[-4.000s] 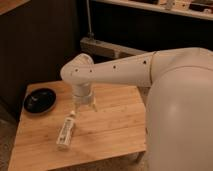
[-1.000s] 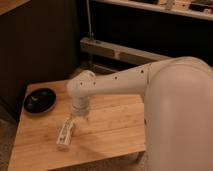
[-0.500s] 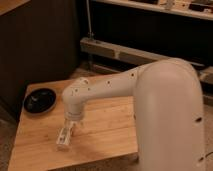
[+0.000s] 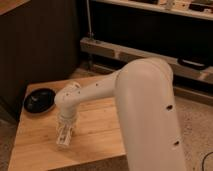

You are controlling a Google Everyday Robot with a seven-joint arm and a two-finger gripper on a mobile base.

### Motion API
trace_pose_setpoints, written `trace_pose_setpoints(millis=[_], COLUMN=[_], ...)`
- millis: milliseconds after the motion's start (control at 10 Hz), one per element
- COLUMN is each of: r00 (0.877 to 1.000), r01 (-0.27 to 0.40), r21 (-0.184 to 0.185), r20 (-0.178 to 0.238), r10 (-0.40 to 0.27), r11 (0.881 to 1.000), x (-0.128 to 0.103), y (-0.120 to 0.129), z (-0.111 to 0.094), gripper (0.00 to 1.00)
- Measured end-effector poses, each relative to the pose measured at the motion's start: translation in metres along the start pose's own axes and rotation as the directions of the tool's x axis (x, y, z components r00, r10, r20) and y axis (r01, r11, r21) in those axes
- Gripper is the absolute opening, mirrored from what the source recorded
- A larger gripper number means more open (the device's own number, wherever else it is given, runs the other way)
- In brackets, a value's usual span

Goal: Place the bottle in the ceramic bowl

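While under the gripper point(image 4: 65, 130), slim white bottle point(image 4: 62, 142) (flat).

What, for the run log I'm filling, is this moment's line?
gripper: down at bottle | bottle: lying on table, outside ceramic bowl

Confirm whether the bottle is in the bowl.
No, the bottle lies on the table under the pincer, apart from the bowl.

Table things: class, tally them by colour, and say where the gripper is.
White: 1, the bottle
Black: 1, the bowl
Total: 2
The gripper is down over the bottle on the table.
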Motion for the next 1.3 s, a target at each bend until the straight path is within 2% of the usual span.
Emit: trace_pose_setpoints(millis=[300,400,500,1000,1100,1300], r00=[1.0,0.999,0.999,0.997,0.997,0.998], r01=[0.017,0.028,0.038,0.058,0.055,0.053], r21=[0.015,0.022,0.029,0.06,0.067,0.078], r20=[-0.018,-0.026,-0.032,-0.052,-0.05,-0.038], r10=[-0.017,-0.027,-0.037,-0.055,-0.052,-0.05], r11=[1.0,0.999,0.999,0.996,0.996,0.996], x=[0.0,0.0,0.001,-0.002,-0.006,-0.02], y=[0.007,0.01,0.013,0.017,0.014,0.01], z=[0.008,0.011,0.013,0.015,0.013,0.002], gripper=[0.65,0.62,0.55,0.05,0.0,0.0])
